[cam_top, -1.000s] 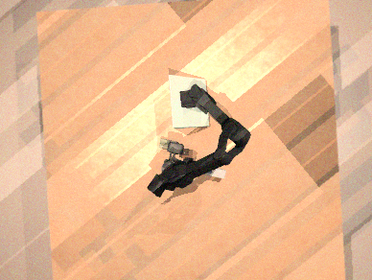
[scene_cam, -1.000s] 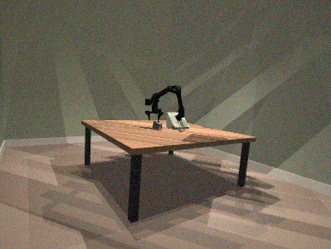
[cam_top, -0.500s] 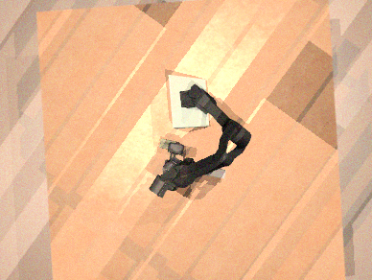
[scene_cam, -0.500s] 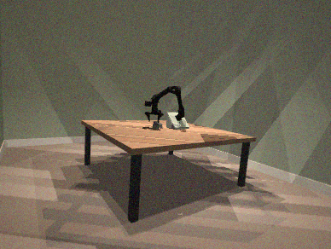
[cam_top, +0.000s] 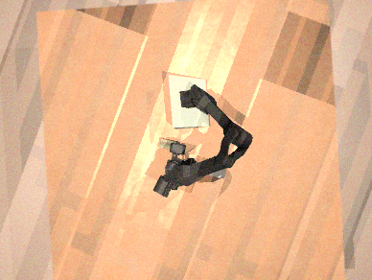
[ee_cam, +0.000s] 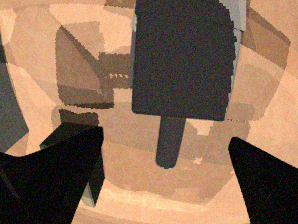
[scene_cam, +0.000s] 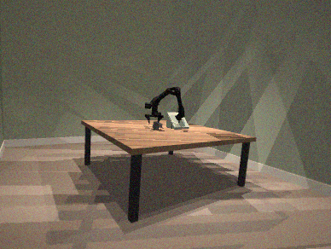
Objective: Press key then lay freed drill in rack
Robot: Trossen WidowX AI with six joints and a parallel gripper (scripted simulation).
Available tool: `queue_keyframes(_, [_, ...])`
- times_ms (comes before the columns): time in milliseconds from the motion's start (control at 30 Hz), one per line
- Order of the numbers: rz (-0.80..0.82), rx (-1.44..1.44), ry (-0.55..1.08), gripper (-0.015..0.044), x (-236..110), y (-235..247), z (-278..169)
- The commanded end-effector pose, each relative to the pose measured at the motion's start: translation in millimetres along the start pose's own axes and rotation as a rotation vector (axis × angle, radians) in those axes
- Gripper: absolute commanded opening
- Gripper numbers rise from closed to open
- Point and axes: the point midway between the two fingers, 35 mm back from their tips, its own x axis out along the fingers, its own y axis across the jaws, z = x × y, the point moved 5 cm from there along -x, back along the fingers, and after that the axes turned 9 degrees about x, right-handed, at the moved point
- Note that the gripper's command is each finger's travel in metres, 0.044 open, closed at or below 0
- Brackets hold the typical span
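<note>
Gripper (ee_cam: 166, 183) hangs wide open, empty, directly above the drill (ee_cam: 182, 56); I worry a careless descent strikes the drill's body, missing the key.

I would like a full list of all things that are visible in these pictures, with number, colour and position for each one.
table: one, orange-brown wooden top on dark legs, middle of the room.
base plate: one, pale grey-white, on the table under the arm's foot.
dark block with a thin stem: one, dark grey, on the table just ahead of the pincer in the wrist view; it cannot be told whether it is the drill or the key.
small pale part: one, light grey, beside the dark block in the top view; too small to name.
rack: not made out in any view.
floor: brown planks.
wall: grey-green.
arm: one, black, bent over the table.
pincer: one, black, open, holding nothing.
</note>
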Motion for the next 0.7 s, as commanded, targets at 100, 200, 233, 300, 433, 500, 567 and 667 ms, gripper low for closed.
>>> queue_keyframes(100, [0.004,0.010,-0.005,0.0440,11.8,2.9,2.8])
queue_keyframes(200, [0.005,0.010,-0.006,0.0440,16.0,3.5,4.0])
queue_keyframes(233, [0.005,0.010,-0.006,0.0440,16.7,3.6,4.3])
queue_keyframes(300, [0.005,0.010,-0.006,0.0440,17.0,3.6,4.3])
queue_keyframes(433, [0.003,-0.001,-0.002,0.0335,14.2,1.9,4.3])
queue_keyframes(500, [0.003,-0.001,-0.002,0.0282,14.2,1.9,4.3])
queue_keyframes(567, [0.003,-0.001,-0.002,0.0230,14.2,1.9,4.3])
queue_keyframes(667, [0.003,-0.001,-0.002,0.0151,14.2,1.9,4.3])
